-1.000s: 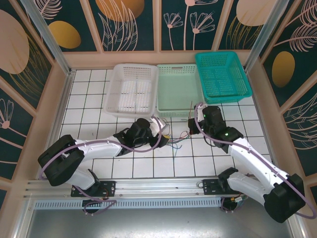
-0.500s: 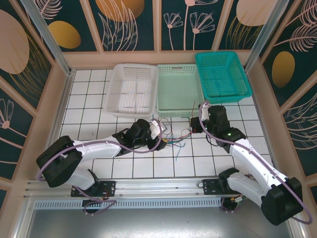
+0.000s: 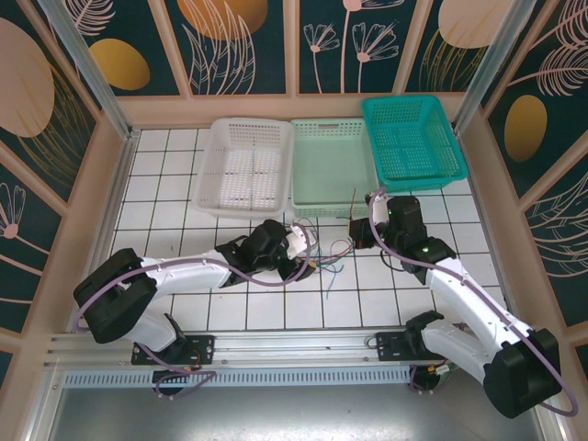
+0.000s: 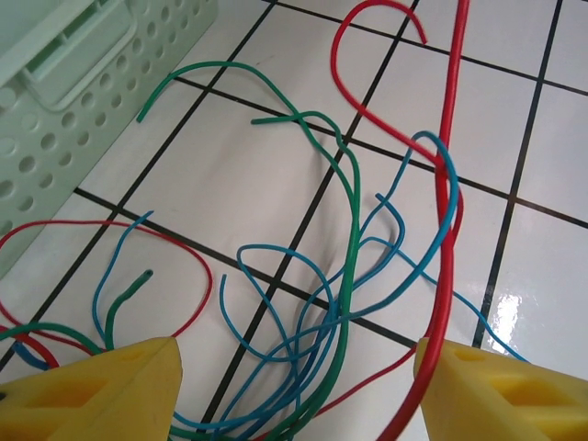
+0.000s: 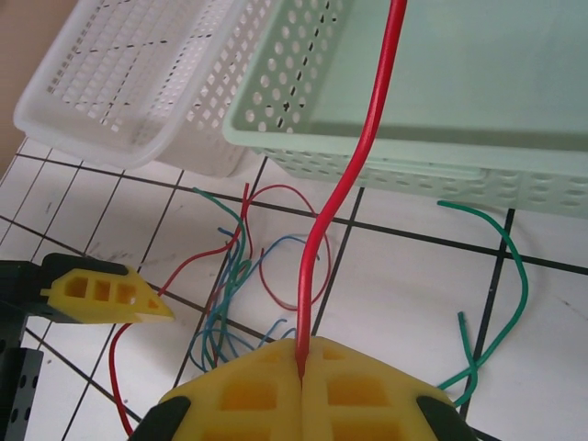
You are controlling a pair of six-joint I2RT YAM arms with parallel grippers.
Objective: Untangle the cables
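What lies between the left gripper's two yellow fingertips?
In the left wrist view, tangled blue, green and red cables lie on the white tiles between the open left gripper fingertips.

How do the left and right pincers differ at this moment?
The left pincer stands open, while the right pincer is shut. The right pincer clamps a red wire that runs out ahead of it; the left pincer grips nothing. The left pincer faces the tangle of wires; the right pincer faces the pale green basket. Both have yellow fingers.
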